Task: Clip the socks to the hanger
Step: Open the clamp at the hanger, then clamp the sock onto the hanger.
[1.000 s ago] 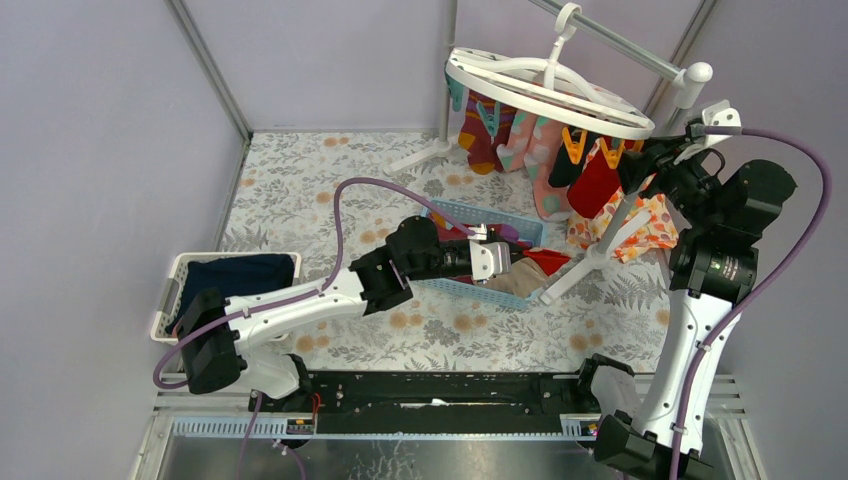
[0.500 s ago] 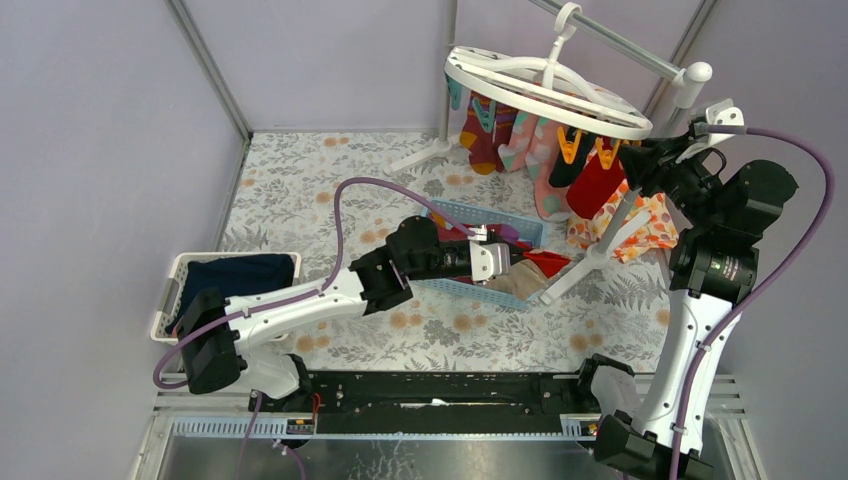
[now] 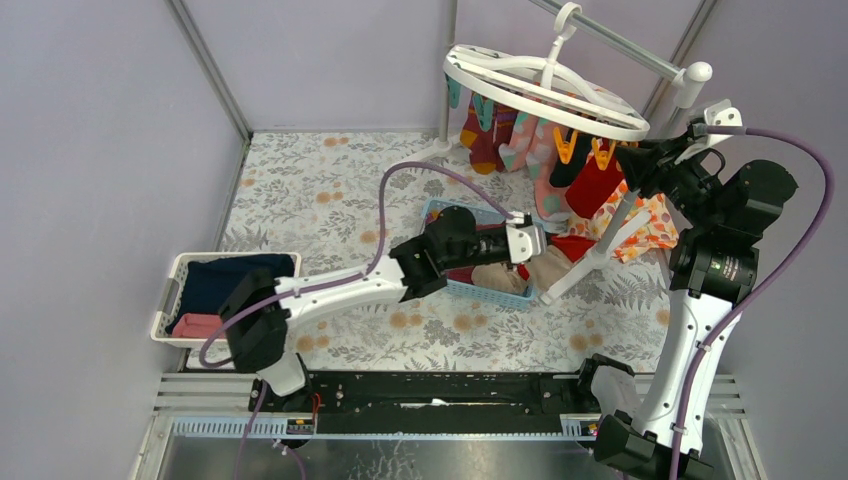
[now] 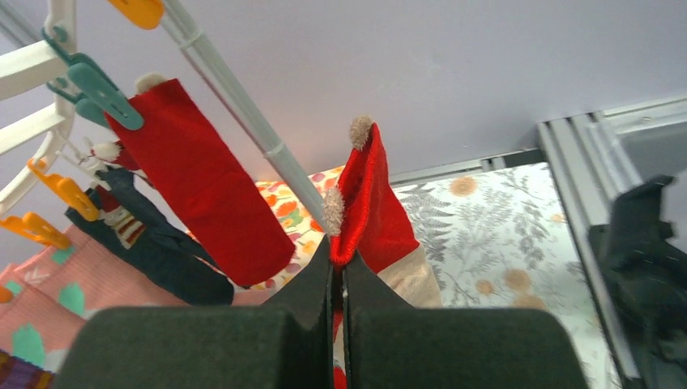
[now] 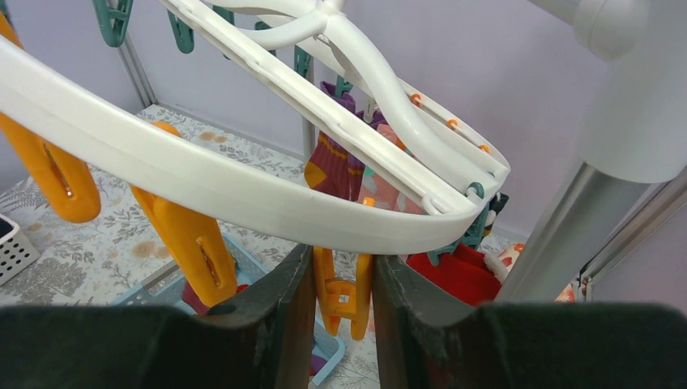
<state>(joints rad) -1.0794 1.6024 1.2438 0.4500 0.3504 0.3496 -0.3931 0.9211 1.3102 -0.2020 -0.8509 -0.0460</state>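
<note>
Left gripper (image 4: 336, 271) clenches a red sock (image 4: 373, 211); right gripper (image 5: 343, 271) squeezes an orange clip (image 5: 344, 306). Likely hazard: clip slips shut before sock arrives.

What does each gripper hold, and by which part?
Left gripper: red sock, pinched at one red edge. Right gripper: orange clip, by its sides.

White oval hanger (image 5: 202, 180), socks (image 3: 487, 143) clipped beneath, red sock (image 4: 369, 203) upright

The top camera looked down from above and behind the arm bases across the whole table (image 3: 300, 180). Both wrist cameras sat near the hanger (image 5: 243, 190), roughly level; all three views shared its ring.
</note>
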